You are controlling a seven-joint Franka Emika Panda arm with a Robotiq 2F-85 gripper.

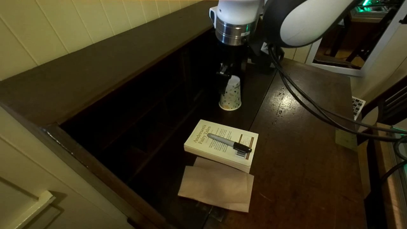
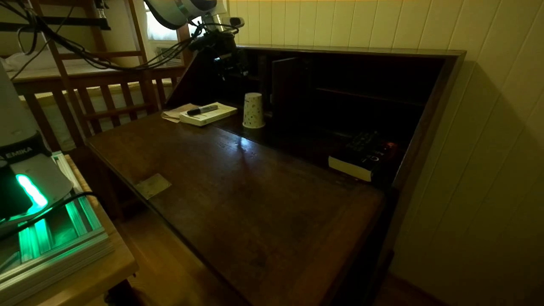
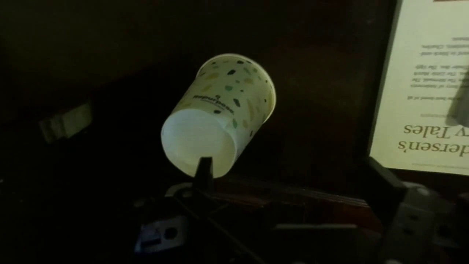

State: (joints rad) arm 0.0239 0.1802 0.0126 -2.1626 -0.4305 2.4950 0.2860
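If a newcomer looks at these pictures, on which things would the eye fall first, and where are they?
Probably on the speckled paper cup, standing upside down on the dark desk, near the open end effector. Next, perhaps, on the pale book with a grey-and-black marker lying on top. A bright green light, near the left edge of an exterior view, also stands out.

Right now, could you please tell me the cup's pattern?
The cup is pale with scattered green, yellowish and dark flecks, clearest in the wrist view.
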